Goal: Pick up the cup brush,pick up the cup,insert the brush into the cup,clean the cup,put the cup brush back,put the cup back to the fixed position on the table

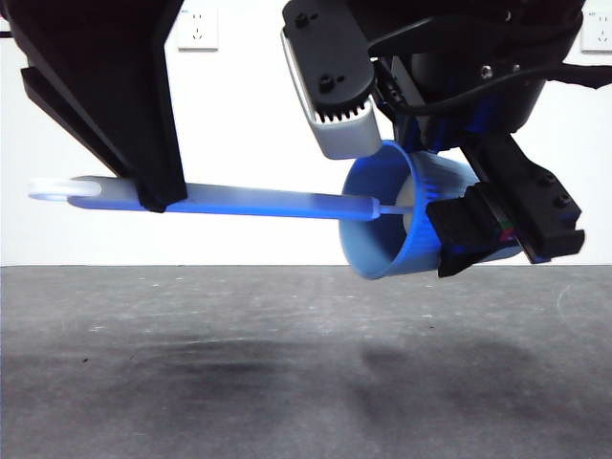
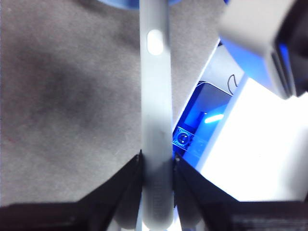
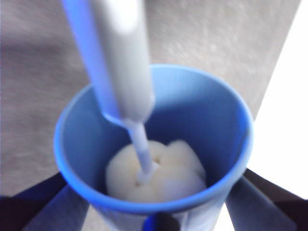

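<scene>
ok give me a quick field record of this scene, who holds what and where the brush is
left gripper: shut on the brush handle, held level above the table
right gripper: shut on the cup, tipped on its side in the air
sponge head: inside the cup, at its bottom
cup mouth: faces the brush handle
stage: brush inserted, cleaning

Wrist views blurred; bright glare; soft shadows.

the cup brush (image 1: 258,203) head sits inside the cup (image 1: 392,225), above the table (image 1: 287,382).
</scene>
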`<state>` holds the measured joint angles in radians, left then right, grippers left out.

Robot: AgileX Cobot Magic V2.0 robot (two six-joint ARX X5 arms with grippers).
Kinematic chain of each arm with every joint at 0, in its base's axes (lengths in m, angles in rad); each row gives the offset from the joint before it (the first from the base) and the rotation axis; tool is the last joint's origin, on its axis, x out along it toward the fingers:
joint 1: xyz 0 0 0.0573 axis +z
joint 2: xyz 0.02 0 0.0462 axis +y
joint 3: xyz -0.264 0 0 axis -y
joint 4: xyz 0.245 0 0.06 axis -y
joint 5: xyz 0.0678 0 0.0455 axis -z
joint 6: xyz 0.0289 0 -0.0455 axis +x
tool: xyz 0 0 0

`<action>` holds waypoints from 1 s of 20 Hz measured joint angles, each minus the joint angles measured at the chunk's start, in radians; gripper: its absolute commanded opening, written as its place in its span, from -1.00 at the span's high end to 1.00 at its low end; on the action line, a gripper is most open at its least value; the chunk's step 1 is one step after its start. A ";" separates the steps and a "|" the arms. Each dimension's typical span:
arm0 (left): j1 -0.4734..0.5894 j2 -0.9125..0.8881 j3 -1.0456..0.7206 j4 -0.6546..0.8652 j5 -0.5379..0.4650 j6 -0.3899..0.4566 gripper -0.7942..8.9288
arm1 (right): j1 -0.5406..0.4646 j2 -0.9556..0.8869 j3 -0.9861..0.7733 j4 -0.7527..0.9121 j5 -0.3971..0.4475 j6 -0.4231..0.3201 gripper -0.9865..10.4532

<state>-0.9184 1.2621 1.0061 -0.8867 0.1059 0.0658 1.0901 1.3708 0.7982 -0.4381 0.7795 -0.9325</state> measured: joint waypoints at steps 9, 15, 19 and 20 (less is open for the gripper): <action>0.010 0.000 0.000 -0.070 -0.155 -0.008 0.85 | -0.243 -0.076 0.000 -0.077 0.031 0.219 0.86; 0.078 -0.009 0.000 -0.004 -0.169 -0.079 0.85 | -0.388 -0.188 0.001 -0.074 -0.069 0.385 0.86; 0.201 -0.014 0.000 0.147 -0.181 -0.227 0.85 | -0.447 -0.283 0.038 -0.068 -0.249 0.602 0.86; 0.237 -0.014 0.000 0.186 -0.184 -0.268 0.85 | -0.452 -0.305 0.052 -0.061 -0.296 0.665 0.86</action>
<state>-0.6815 1.2476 1.0061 -0.7006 -0.0784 -0.2020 0.6376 1.0660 0.8505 -0.4992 0.4835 -0.2680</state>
